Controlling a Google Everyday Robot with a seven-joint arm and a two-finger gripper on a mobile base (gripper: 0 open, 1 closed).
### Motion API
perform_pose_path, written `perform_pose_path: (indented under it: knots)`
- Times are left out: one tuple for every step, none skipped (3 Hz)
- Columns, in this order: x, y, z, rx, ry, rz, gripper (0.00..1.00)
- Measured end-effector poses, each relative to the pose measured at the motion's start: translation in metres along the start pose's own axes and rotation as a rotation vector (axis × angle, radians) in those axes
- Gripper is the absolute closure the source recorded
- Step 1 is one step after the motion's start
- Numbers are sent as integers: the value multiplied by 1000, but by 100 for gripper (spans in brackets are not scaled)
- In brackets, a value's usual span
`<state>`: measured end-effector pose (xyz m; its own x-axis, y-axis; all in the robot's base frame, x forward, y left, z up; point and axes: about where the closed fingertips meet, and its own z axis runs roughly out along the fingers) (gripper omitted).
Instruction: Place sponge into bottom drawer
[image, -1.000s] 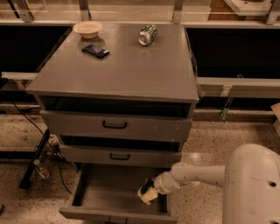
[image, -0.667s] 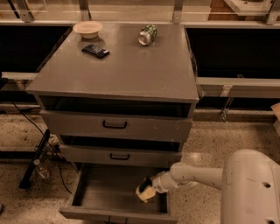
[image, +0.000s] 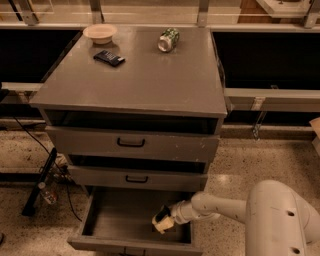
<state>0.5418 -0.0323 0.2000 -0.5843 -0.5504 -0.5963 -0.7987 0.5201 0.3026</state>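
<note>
Tool (image: 166, 218) sat inside open bottom drawer (image: 120, 220), right side, clamped on sponge (image: 159, 226) just above drawer floor. Risks: foam could cling to one finger on release; arm lifting out could snag middle drawer (image: 136, 178) overhead.

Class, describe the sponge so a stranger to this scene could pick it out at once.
Find the grey cabinet; its bottom drawer is pulled open. Over that drawer's right side, at the end effector of the white arm, is the sponge. It is a small pale yellow block with a dark layer, unlike the can, black packet and bowl on top.
</note>
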Motion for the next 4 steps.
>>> perform_pose_path:
  knots:
    - [0, 0, 0, 0, 0, 0, 100]
    - [20, -10, 29, -6, 20, 44, 100]
    - [20, -10, 29, -6, 20, 44, 100]
    - [33, -13, 44, -16, 38, 74, 100]
